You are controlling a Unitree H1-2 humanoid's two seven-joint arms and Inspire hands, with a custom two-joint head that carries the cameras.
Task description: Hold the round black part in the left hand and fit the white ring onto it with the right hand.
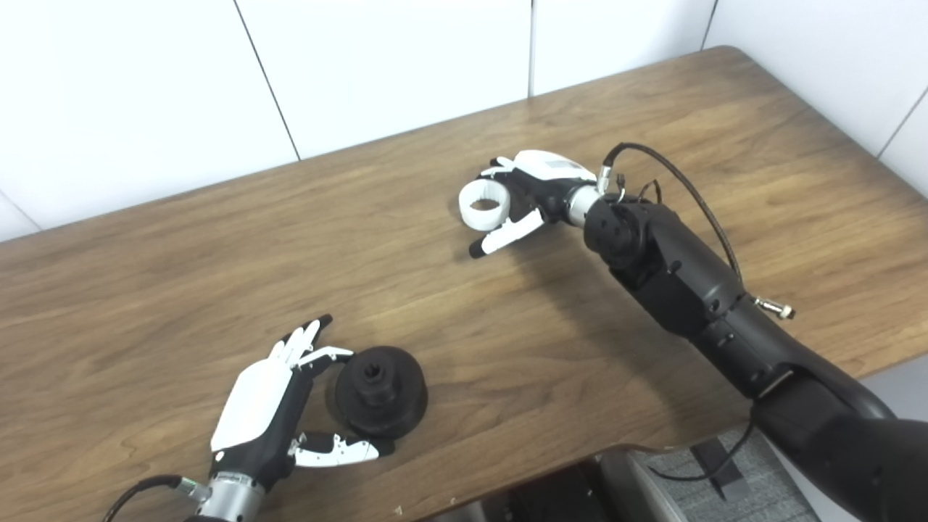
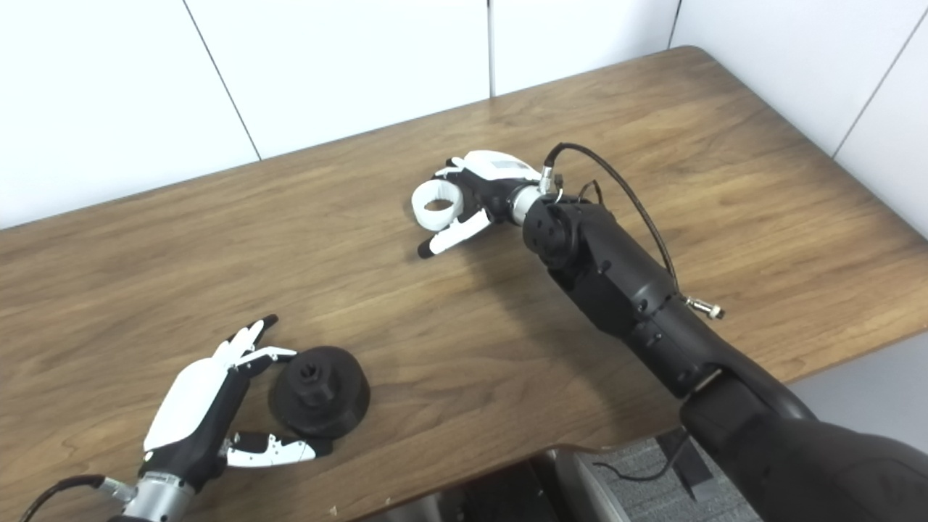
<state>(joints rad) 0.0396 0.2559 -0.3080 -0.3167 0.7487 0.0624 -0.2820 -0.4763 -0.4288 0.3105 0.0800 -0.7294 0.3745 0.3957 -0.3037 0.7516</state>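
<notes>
The round black part [image 1: 380, 391] lies flat on the wooden table [image 1: 181, 275] near the front edge, with its hub facing up. My left hand [image 1: 275, 406] is open beside it on the left, fingers by its far-left rim and thumb along its near side. It is not lifted. The white ring [image 1: 484, 205] sits at mid-table. My right hand [image 1: 533, 192] reaches it from the right, fingers spread behind it and thumb stretched out in front. I cannot tell whether they touch the ring.
The table's front edge runs just below the black part. A grey seat or mat [image 1: 696, 471] shows under the table at the bottom right. White wall panels [image 1: 362, 65] stand behind the table. A cable [image 1: 681, 188] loops over my right forearm.
</notes>
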